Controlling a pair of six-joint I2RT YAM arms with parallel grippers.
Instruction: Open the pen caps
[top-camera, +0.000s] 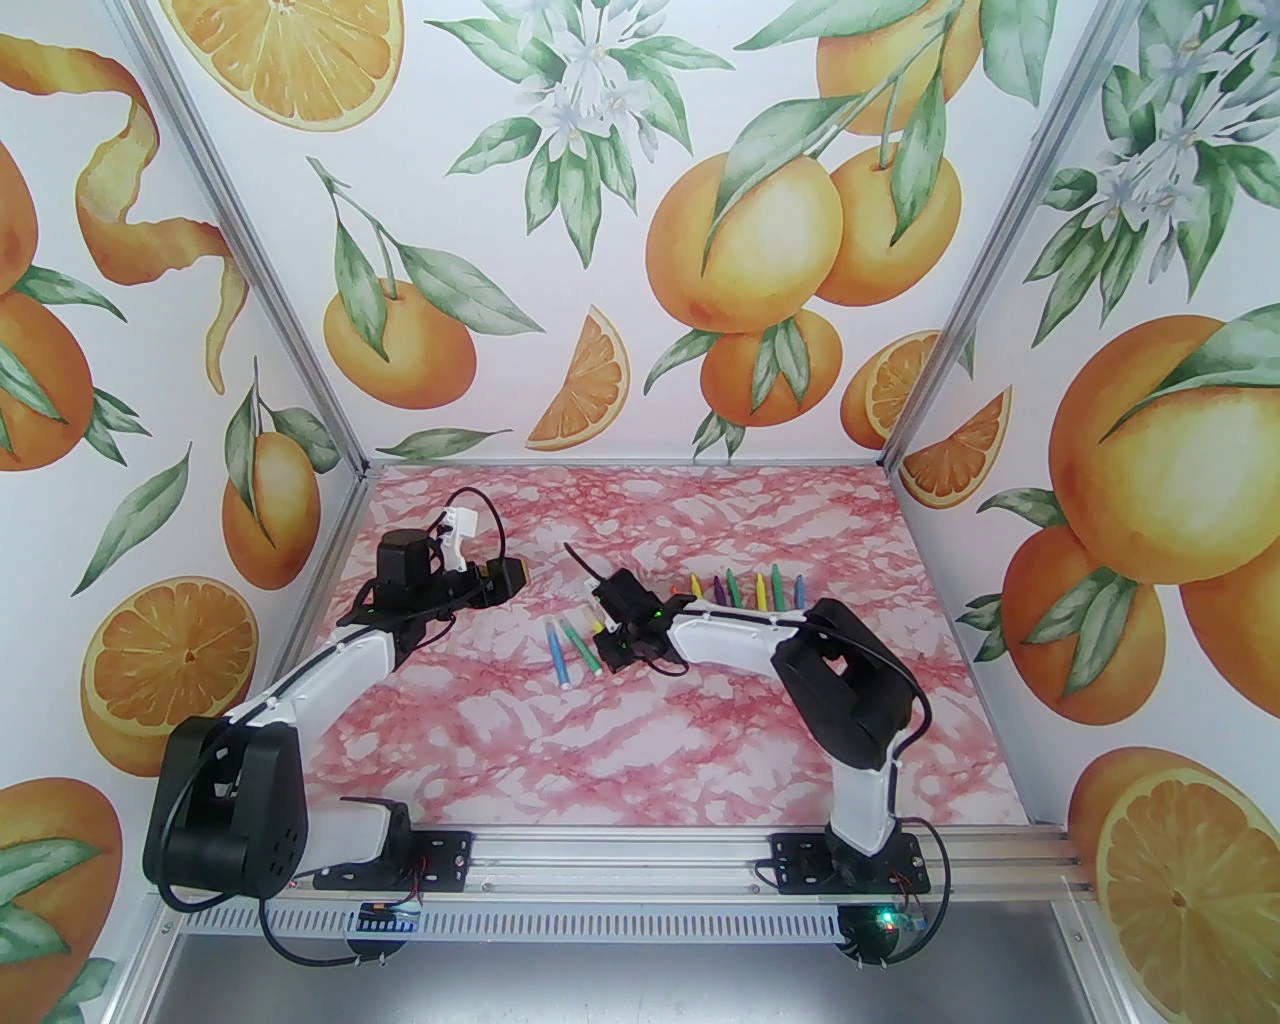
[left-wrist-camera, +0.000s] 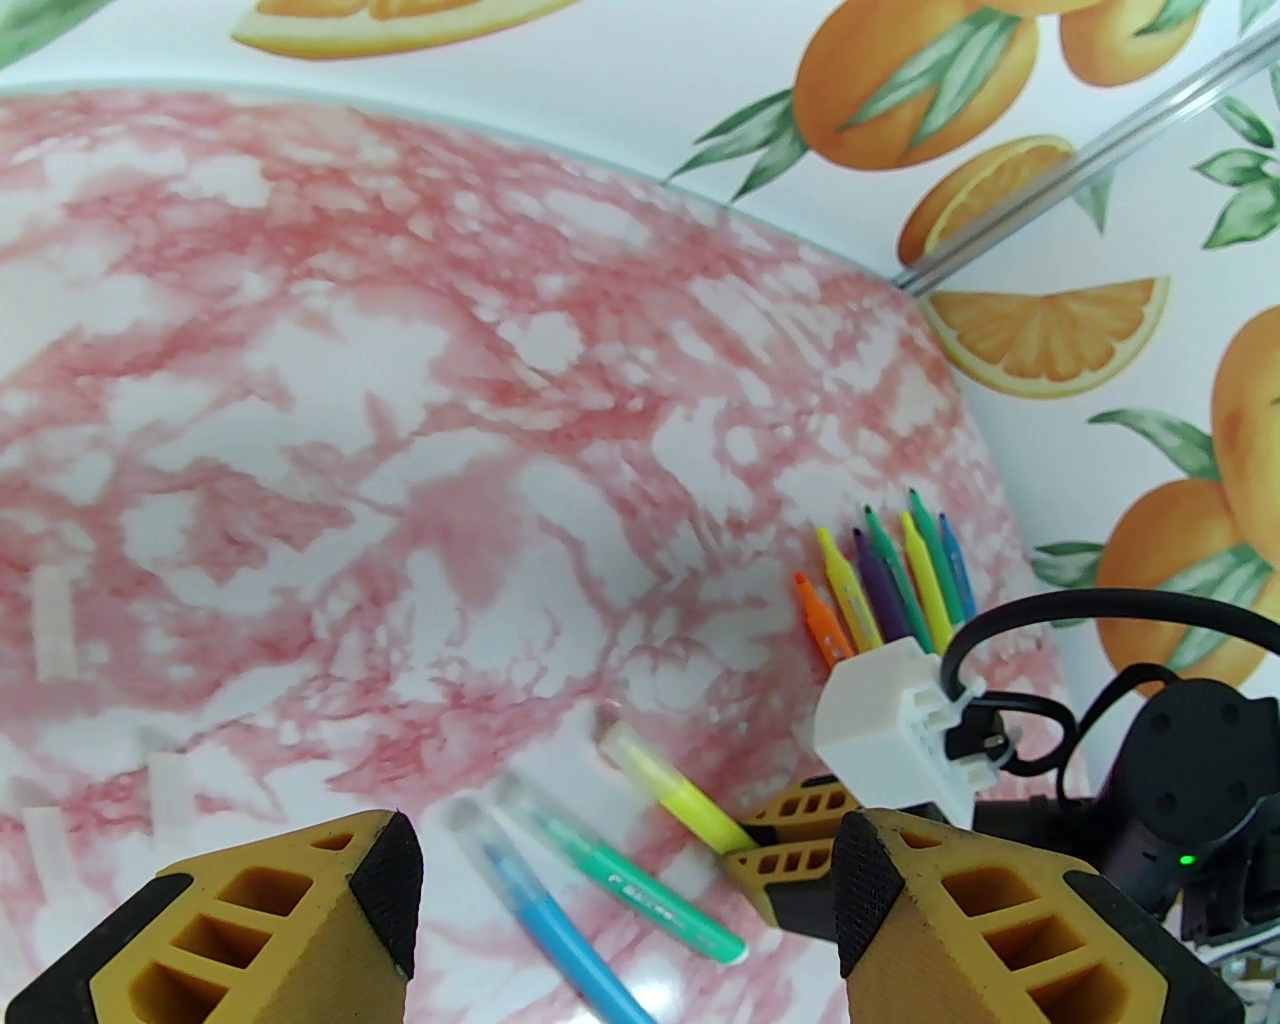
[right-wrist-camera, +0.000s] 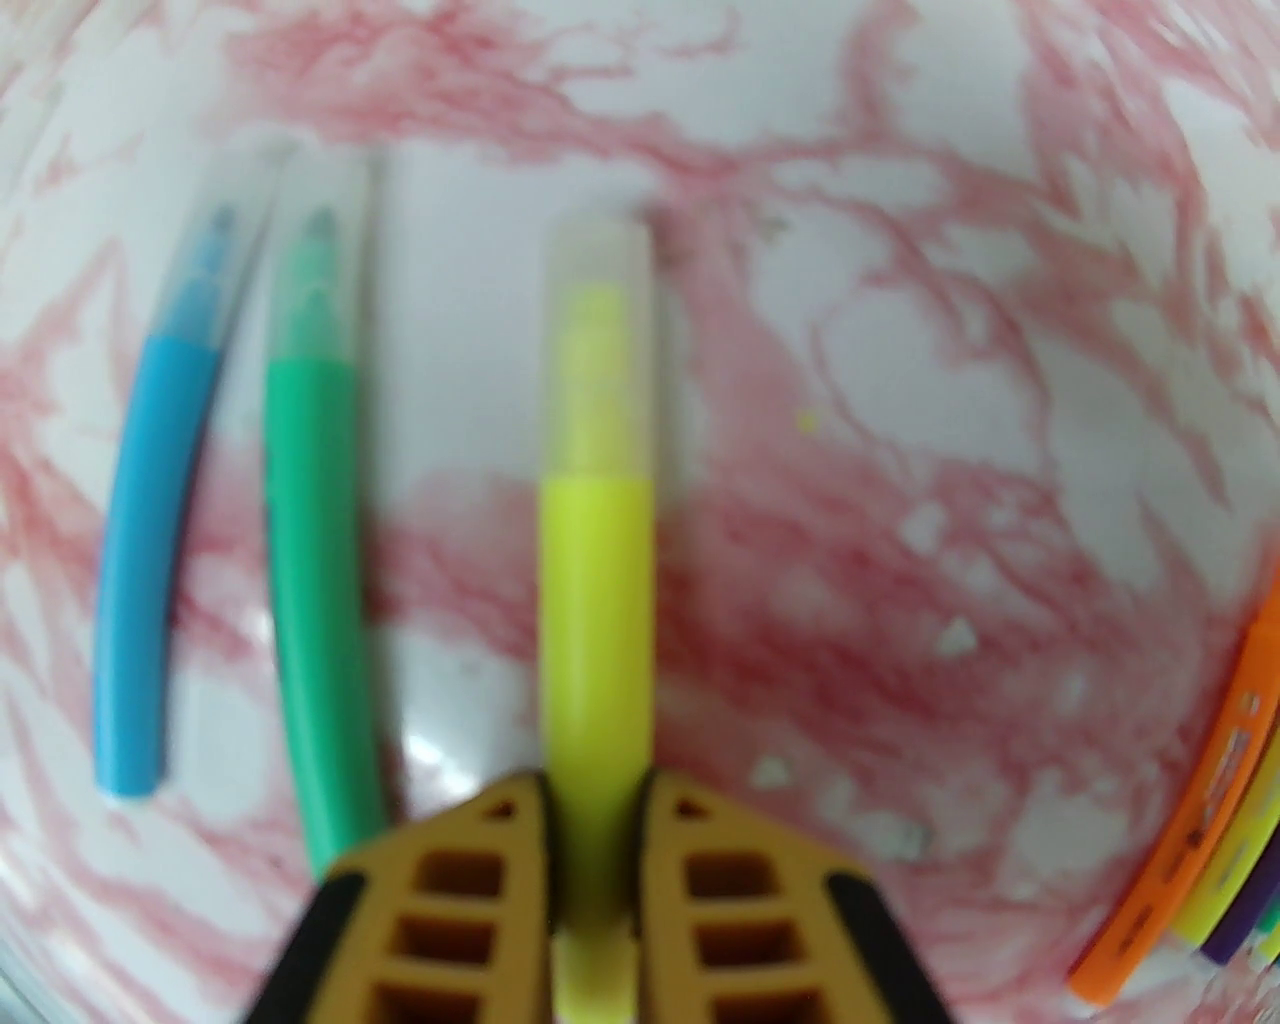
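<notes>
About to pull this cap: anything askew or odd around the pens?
Nothing stands out. The right pincer grips the yellow pen squarely by its barrel, clear cap on; the blue pen and green pen lie capped beside it.

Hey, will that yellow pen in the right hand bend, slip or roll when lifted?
Probably stiff: the yellow pen is a straight plastic tube. It may pivot or slip, since the right hand clamps only its tail end. Released, its round barrel could roll.
</notes>
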